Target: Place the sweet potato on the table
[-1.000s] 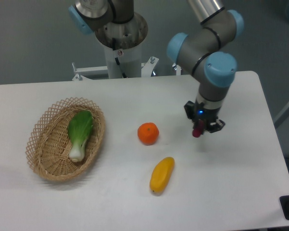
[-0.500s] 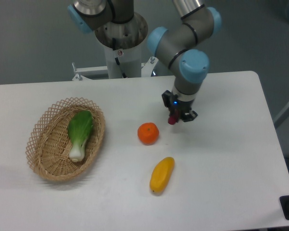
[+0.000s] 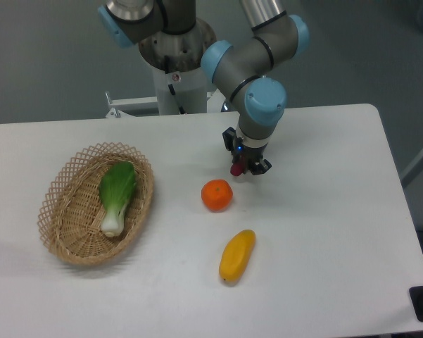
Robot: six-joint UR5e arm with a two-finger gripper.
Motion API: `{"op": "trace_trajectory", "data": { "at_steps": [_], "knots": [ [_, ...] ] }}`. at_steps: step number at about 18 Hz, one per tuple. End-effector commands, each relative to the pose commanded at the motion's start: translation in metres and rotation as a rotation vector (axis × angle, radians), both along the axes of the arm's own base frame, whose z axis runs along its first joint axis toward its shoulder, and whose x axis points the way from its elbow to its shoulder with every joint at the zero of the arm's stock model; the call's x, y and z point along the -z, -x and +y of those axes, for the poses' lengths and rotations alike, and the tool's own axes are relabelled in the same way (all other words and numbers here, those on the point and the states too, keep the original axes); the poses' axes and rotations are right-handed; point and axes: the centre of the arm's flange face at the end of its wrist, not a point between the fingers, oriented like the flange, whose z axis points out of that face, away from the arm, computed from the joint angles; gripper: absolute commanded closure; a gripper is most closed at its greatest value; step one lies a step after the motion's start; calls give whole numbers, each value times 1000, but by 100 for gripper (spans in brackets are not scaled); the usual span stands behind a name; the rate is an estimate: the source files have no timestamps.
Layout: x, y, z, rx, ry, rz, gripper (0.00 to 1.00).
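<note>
The pincer point(image 3: 241, 168) pinches the sweet potato point(image 3: 235, 170) above the desk point(image 3: 324, 232), near the orange point(image 3: 217, 195). Released from there, the tuber has next to no height to drop.

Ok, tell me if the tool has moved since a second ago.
Yes. The tool, holding the sweet potato, has moved left and toward the back of the table, ending just up-right of the orange.
</note>
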Motion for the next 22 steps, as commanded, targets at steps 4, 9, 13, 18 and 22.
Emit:
{"op": "trace_trajectory", "data": {
  "at_steps": [4, 9, 13, 18, 22],
  "knots": [
    [-14, 12, 5, -3, -18, 34, 0],
    [-42, 39, 13, -9, -48, 93, 0],
    [-63, 68, 9, -35, -78, 129, 0],
    [-79, 109, 4, -75, -104, 166, 0],
    [-90, 141, 5, -93, -113, 196, 0]
  ]
}}
